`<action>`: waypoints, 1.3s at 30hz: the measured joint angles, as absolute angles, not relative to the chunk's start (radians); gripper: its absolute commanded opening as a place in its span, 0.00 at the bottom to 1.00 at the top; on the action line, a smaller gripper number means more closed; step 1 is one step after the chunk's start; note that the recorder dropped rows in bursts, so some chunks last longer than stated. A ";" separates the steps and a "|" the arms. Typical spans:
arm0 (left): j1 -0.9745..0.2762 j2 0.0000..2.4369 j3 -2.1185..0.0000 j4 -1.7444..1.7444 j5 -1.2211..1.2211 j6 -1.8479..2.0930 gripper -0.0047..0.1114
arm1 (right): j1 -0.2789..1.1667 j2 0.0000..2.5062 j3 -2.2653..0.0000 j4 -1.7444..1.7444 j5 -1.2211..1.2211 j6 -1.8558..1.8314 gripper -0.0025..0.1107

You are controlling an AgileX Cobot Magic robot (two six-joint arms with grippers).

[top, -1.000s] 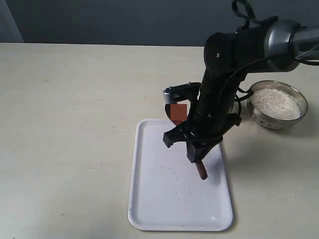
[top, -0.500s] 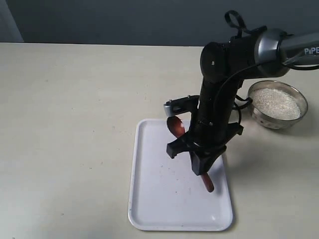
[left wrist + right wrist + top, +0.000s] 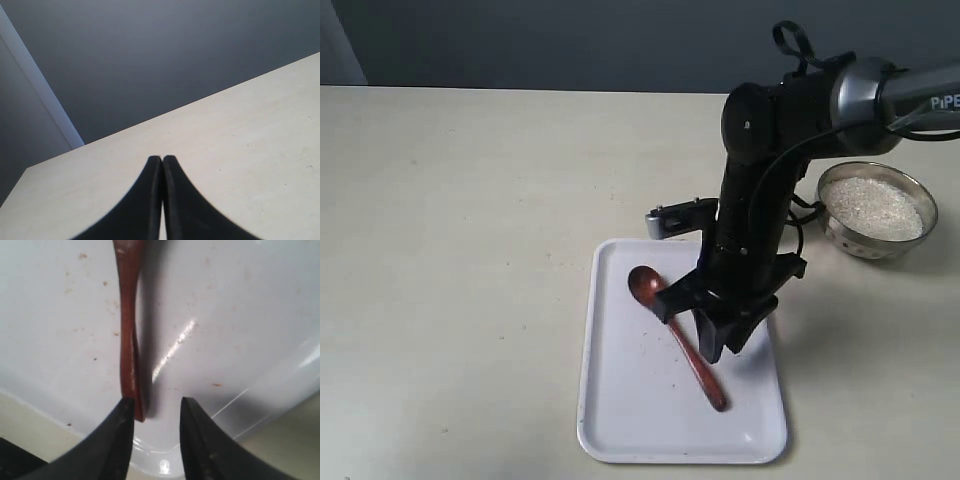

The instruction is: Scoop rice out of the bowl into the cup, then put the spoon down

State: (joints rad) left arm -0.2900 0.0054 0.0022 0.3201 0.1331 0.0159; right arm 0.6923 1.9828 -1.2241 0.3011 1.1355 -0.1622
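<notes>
The dark reddish-brown wooden spoon (image 3: 677, 338) lies flat on the white tray (image 3: 620, 400), its oval bowl toward the tray's far left corner and its handle toward the near edge. My right gripper (image 3: 714, 350) hangs just above the handle, open. In the right wrist view the handle's end (image 3: 129, 340) lies close beside one finger, and my right gripper (image 3: 157, 402) has its jaws apart with a clear gap. The steel bowl (image 3: 910, 195) full of white rice (image 3: 875, 208) stands at the right. The cup is hidden. My left gripper (image 3: 162, 159) is shut and empty over bare table.
The black right arm (image 3: 760, 180) rises between the tray and the bowl, with a silver wrist camera (image 3: 670, 218) at the tray's far edge. A few specks lie on the tray (image 3: 225, 315). Cream tabletop (image 3: 450, 250) spreads to the left.
The spoon, held tilted in the right gripper a second ago, has come down and now lies flat on the tray. The right gripper has opened and let it go.
</notes>
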 measured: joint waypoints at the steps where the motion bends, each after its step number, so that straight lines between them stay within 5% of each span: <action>1: -0.290 0.005 0.002 0.320 0.133 0.016 0.04 | 0.692 1.983 -1.224 0.301 1.136 -0.162 0.30; 11: -0.290 0.005 0.002 0.320 0.133 0.016 0.04 | 0.692 1.878 -1.221 0.280 1.080 -0.162 0.28; 16: -0.290 0.005 0.002 0.320 0.133 0.016 0.04 | 0.692 1.712 -1.219 0.208 1.015 -0.154 0.02; 24: -0.290 0.005 0.002 0.320 0.133 0.016 0.04 | 0.692 1.401 -1.162 0.197 0.833 -0.132 0.02; 39: -0.290 0.005 0.002 0.320 0.133 0.016 0.04 | 0.692 0.882 -0.607 0.195 0.404 -0.094 0.02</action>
